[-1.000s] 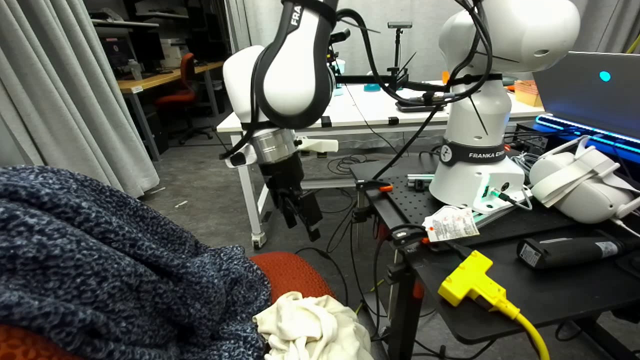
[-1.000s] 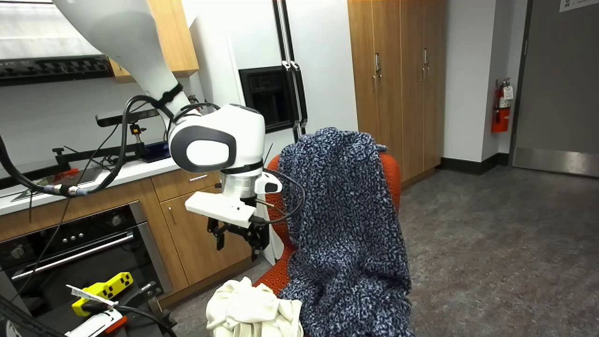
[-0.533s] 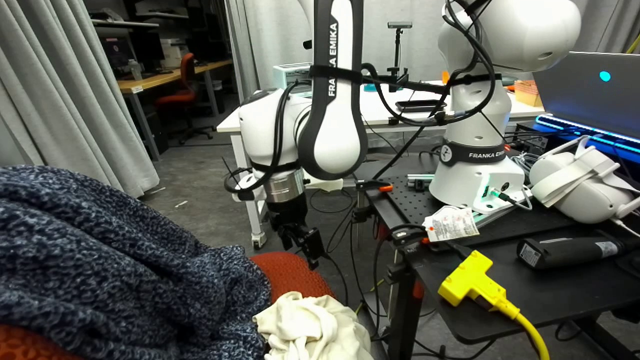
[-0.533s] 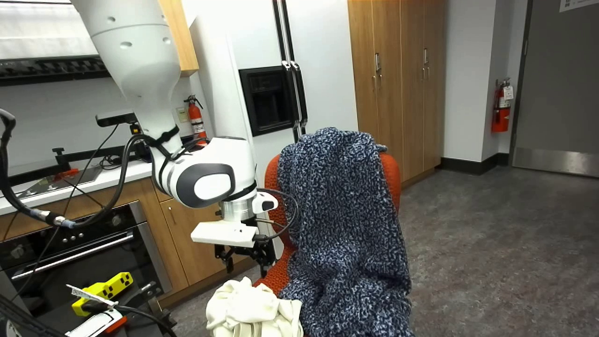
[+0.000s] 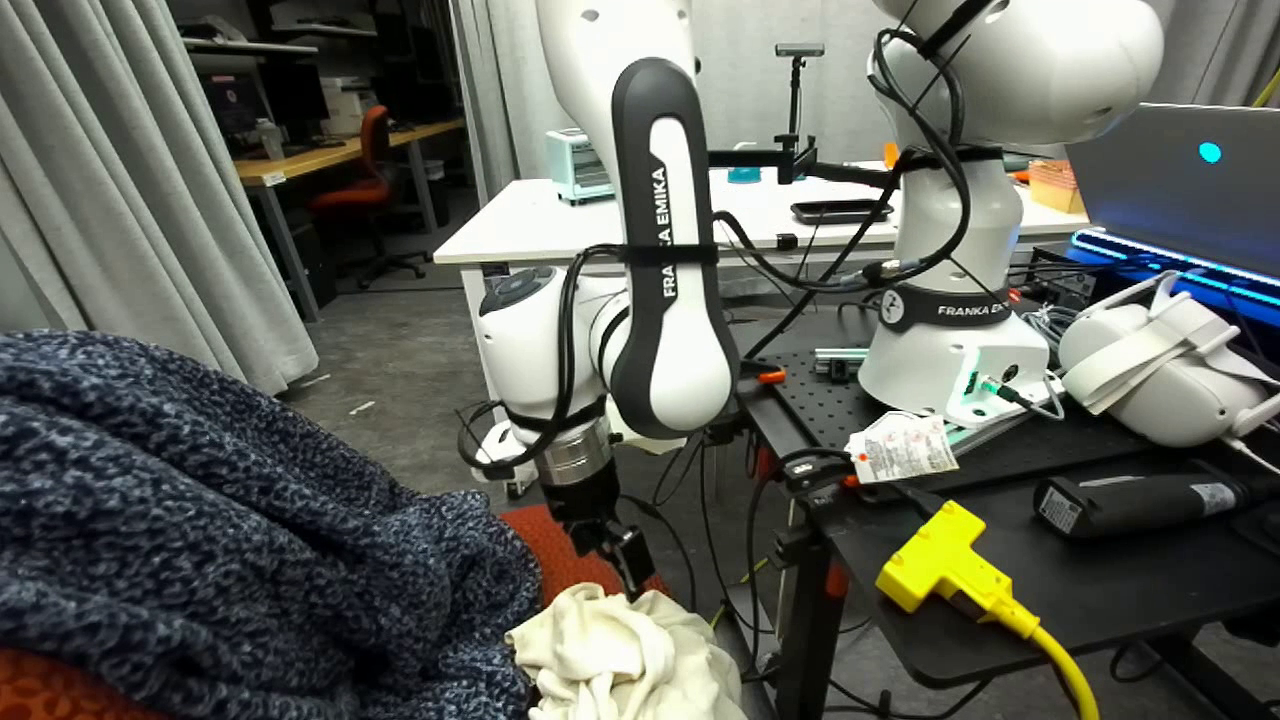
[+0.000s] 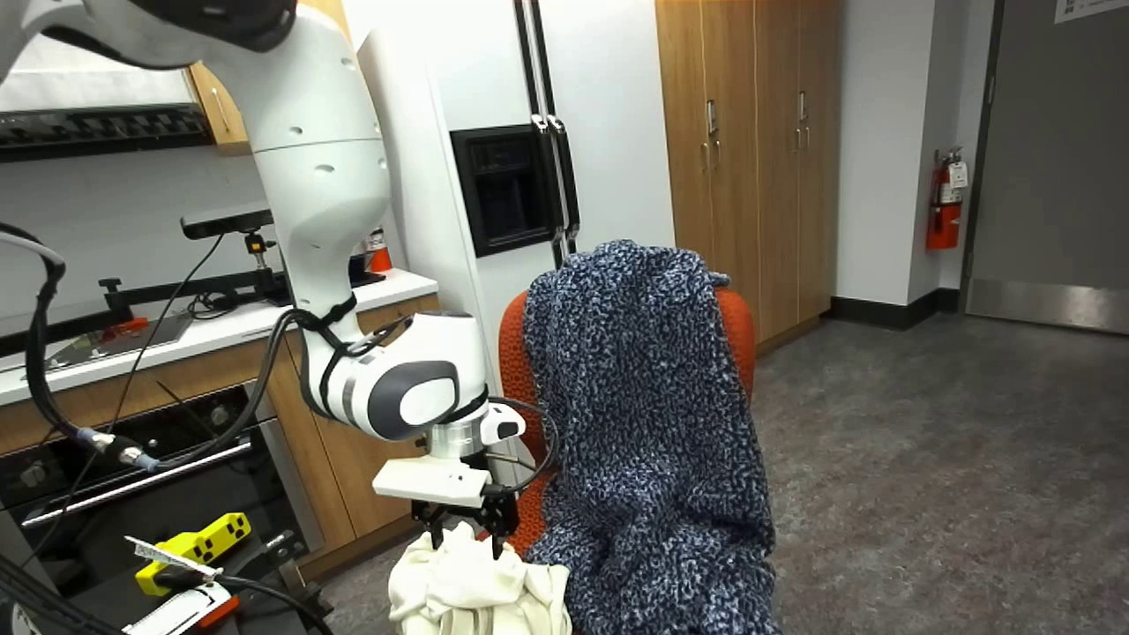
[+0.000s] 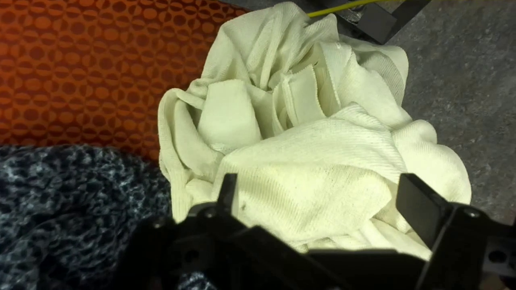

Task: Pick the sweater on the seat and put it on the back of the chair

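Observation:
A bunched cream sweater (image 5: 630,665) lies on the front of the orange chair's seat (image 5: 550,545). It also shows in the other views (image 6: 476,586) (image 7: 306,141). The orange chair back (image 6: 741,335) is mostly covered by a dark blue and white knit blanket (image 6: 653,423). My gripper (image 7: 317,189) points down over the sweater, its jaws wide apart with nothing held. In an exterior view the gripper (image 6: 467,540) has its fingertips at the sweater's far top edge, partly hidden behind folds. I cannot tell whether they touch the cloth.
The blanket (image 7: 80,205) also spreads over the seat beside the sweater. A black table (image 5: 1000,640) with a yellow power splitter (image 5: 945,560) and cables stands close to the chair's front. A white table (image 5: 520,225) stands behind the arm.
The gripper has come down from above the seat to the top of the cream sweater. Its jaws have stayed open. The sweater, blanket and chair have not moved.

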You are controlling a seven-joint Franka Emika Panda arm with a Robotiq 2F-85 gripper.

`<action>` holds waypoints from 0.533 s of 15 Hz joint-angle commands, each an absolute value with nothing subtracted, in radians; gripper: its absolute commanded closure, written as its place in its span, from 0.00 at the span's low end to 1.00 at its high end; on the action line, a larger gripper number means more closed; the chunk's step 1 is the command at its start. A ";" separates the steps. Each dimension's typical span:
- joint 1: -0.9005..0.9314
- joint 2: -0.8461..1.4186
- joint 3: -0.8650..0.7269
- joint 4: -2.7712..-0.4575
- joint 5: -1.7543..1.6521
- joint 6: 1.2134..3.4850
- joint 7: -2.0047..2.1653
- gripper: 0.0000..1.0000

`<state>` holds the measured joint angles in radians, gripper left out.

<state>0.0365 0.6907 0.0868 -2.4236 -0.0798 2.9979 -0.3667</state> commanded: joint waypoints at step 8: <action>0.044 0.947 0.144 -2.213 -0.104 3.007 -0.273 0.00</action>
<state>0.0376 0.8753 0.1395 -2.2754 -0.0804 2.9979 -0.3116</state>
